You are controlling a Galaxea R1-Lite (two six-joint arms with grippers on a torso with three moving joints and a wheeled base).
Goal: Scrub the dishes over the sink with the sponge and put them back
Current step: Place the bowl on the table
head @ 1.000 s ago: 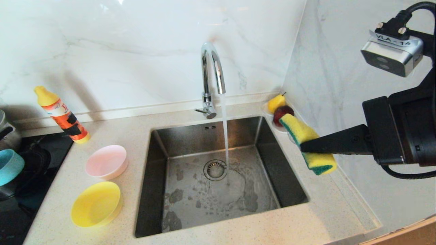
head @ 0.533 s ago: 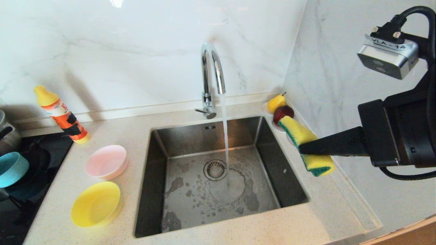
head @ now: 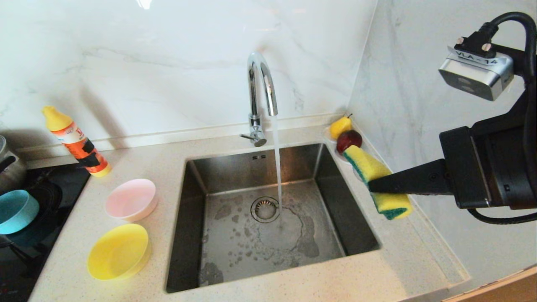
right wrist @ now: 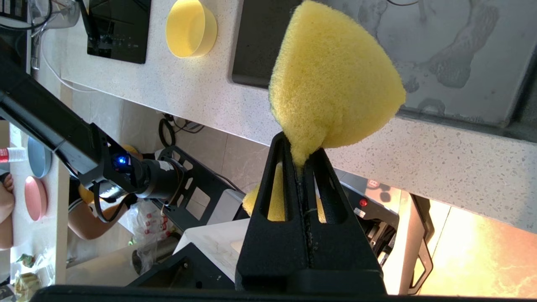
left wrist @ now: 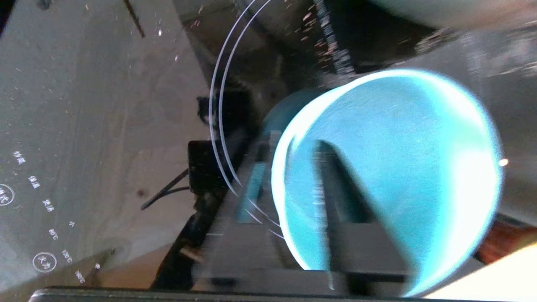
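The light blue bowl sits low over the black cooktop at the far left. In the left wrist view my left gripper straddles the bowl's rim, one finger inside and one outside, with the jaws parted wider than the rim. The pink bowl and yellow bowl stand on the counter left of the sink. My right gripper hovers above the sink's right edge, shut on the yellow and green sponge, which bulges past the fingertips.
Water runs from the chrome tap onto the sink floor just right of the drain strainer. An orange bottle leans by the back wall. A pear and an apple lie in the back right corner, behind the sponge.
The blue bowl has sunk a little toward the cooktop and levelled out. The left jaws have parted around its rim. The right arm with the sponge has barely moved.
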